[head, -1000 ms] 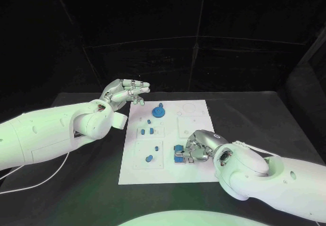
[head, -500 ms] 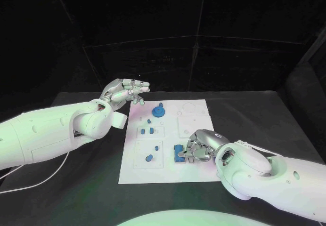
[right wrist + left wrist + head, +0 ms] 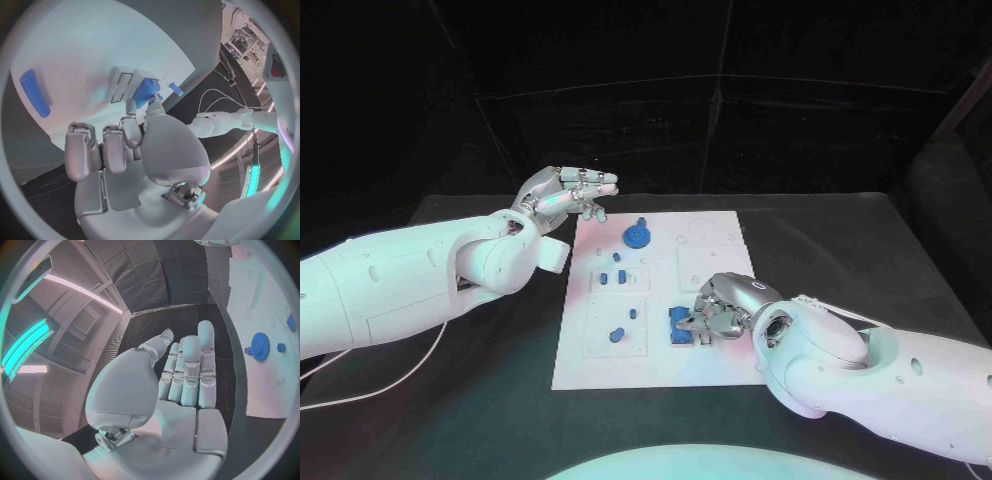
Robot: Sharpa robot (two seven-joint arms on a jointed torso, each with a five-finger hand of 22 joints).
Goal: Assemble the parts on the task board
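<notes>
The black table (image 3: 473, 400) takes up the lower part of the head view, and behind it hang dark panelled walls (image 3: 718, 120). In the middle of the table lies the white task board (image 3: 718, 375), a pale rectangle running away from the robot.

The left hand (image 3: 567, 195) hovers above the table just off the board's far left corner — its fingers lie side by side and nearly straight, with nothing in them. In the left wrist view a blue gear-shaped part (image 3: 260, 346) stands on the board beside that hand, with a smaller blue part (image 3: 281, 347) next to it.

The right hand (image 3: 718, 315) hovers above the board's near right area, fingertips curled above a blue block (image 3: 682, 327) — thumb and fingers do not grip it, as the right wrist view shows. A long blue bar (image 3: 34, 93) lies flat on the board, well apart from the block. More small blue parts (image 3: 613, 277) sit in the board's left column.
</notes>
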